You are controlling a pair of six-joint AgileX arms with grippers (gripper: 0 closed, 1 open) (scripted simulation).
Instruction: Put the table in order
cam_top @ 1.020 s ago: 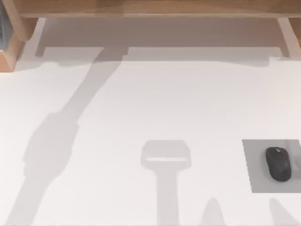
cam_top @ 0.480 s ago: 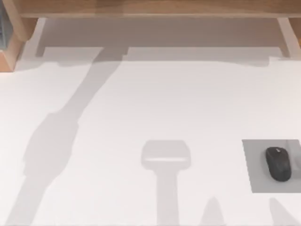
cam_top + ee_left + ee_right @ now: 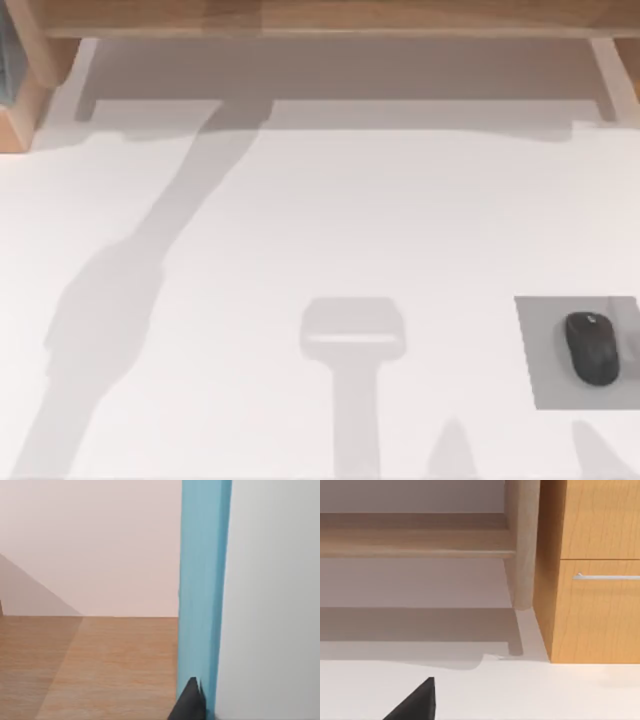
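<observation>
The table (image 3: 320,220) is a wide white top, seen from above with the long shadows of both arms lying on it. In the left wrist view a dark tip of my left gripper (image 3: 190,704) sits right against a tall light-blue upright slab (image 3: 202,580) that stands on a wooden surface (image 3: 90,665). In the right wrist view a dark tip of my right gripper (image 3: 416,702) hangs over the white tabletop (image 3: 545,690), facing the shelf.
A black mouse (image 3: 592,347) lies on a small grey mat (image 3: 545,380) at the table's right edge. A light wooden shelf frame (image 3: 320,18) runs along the back. A wooden drawer unit (image 3: 597,605) with a metal handle (image 3: 605,576) stands beside the shelf leg (image 3: 522,545).
The left arm's shadow on the table has slid slightly to the left. The mouse, mat and right arm's shadow are unchanged.
</observation>
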